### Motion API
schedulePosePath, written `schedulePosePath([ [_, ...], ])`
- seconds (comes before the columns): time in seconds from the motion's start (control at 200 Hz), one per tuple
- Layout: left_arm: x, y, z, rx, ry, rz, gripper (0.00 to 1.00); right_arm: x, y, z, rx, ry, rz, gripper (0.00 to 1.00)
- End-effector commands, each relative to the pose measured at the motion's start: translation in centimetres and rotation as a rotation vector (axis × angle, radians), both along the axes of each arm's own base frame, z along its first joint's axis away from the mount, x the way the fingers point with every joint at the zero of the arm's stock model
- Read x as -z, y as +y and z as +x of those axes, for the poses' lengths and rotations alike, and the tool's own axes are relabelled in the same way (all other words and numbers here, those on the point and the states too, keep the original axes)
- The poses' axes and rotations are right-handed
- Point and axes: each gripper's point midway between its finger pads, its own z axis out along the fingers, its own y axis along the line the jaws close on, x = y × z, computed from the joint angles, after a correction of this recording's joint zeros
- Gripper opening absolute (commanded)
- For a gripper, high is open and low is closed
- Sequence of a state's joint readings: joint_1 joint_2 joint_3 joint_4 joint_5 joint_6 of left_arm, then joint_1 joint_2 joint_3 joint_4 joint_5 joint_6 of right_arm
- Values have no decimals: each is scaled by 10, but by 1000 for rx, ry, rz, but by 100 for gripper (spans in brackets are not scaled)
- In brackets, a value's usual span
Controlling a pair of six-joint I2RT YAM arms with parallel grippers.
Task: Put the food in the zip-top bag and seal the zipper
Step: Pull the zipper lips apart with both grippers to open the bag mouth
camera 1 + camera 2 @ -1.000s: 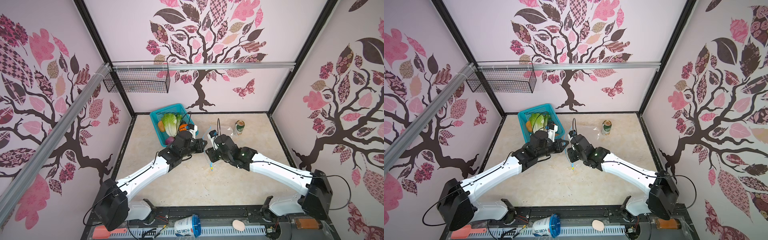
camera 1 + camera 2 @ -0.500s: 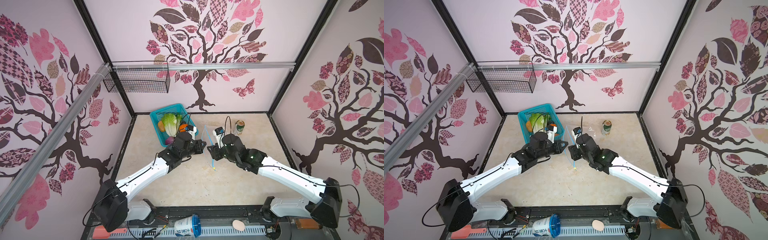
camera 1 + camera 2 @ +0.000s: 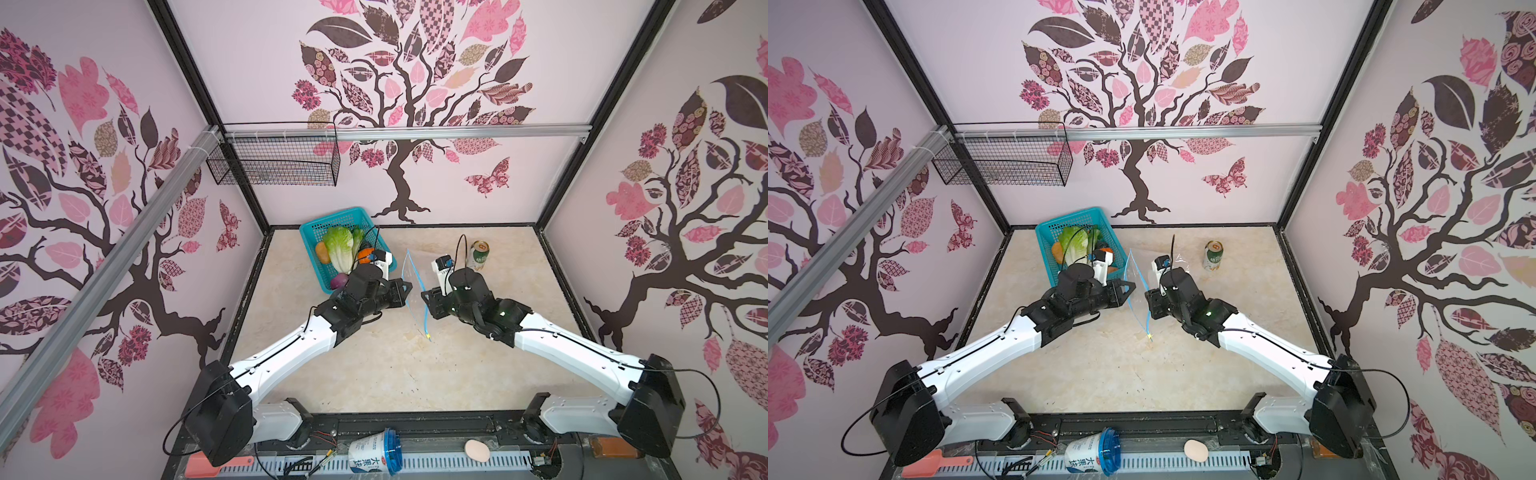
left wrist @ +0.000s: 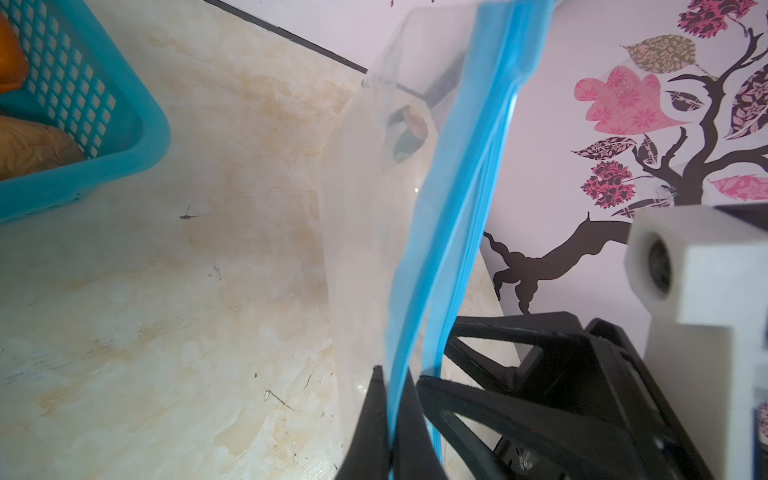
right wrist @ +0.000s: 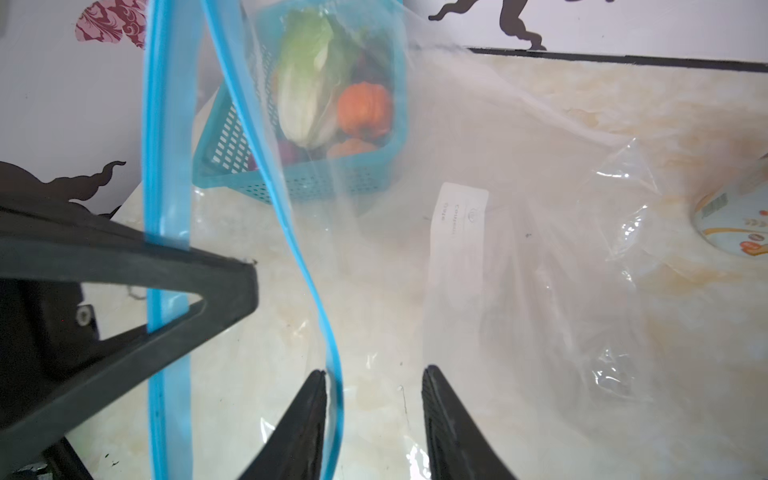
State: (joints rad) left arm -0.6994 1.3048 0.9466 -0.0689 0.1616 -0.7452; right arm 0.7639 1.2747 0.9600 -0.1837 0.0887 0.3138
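Our left gripper (image 4: 392, 376) clamps one light blue zipper lip (image 4: 457, 187) of the clear floppy plastic bag (image 5: 540, 249); our right gripper (image 5: 374, 370), jaws apart, should pinch the other lip (image 5: 307, 266) squarely.

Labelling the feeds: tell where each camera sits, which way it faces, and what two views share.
Both top views: high above the near edge, looking down on the table; left arm, right arm, left claw, right claw.
Left wrist: on the left arm, looking along the left claw, shut on the zipper; right claw beyond.
Right wrist: on the right arm, looking past the open right claw through the zip-top bag to the basket.
Both wrist views share the zipper.
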Motion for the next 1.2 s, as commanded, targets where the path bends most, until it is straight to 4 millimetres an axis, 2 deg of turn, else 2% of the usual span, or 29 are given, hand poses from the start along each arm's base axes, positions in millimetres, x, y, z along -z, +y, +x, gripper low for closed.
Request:
schedulePosePath([
  [0.0, 3, 4, -2, -8, -2, 0, 0, 0, 18, -4, -76, 23, 57, 39],
  [0.12, 8, 4, -1, -13, 6, 8, 0, -6, 32, -17, -175, 30, 131, 32],
  [0.265, 14, 4, 0, -16, 19, 16, 0, -11, 39, -28, -238, 28, 183, 27],
  [0.485, 9, 4, -2, -12, 11, 5, 0, 6, 34, -13, -166, 39, 121, 27],
  [0.53, 8, 5, -2, -15, 8, 5, 0, 7, 33, -9, -149, 37, 111, 20],
  [0.585, 8, 6, -2, -19, 8, 6, 0, 8, 26, -1, -89, 32, 85, 0],
  [0.665, 11, 8, 0, -29, 1, 18, 0, 4, 7, 9, 11, 5, 29, 0],
  [0.74, 14, 9, 4, -40, -12, 48, 0, -11, -14, 14, 91, -39, -25, 0],
  [0.945, 31, -3, 16, -1, 21, 142, 0, -60, -65, 6, 236, -122, -127, 0],
  [1.07, 40, -18, 17, 50, 48, 176, 0, -79, -74, -7, 243, -112, -79, 0],
  [1.195, 54, -42, 4, 153, 67, 231, 0, -75, -66, -17, 205, -41, -41, 0],
])
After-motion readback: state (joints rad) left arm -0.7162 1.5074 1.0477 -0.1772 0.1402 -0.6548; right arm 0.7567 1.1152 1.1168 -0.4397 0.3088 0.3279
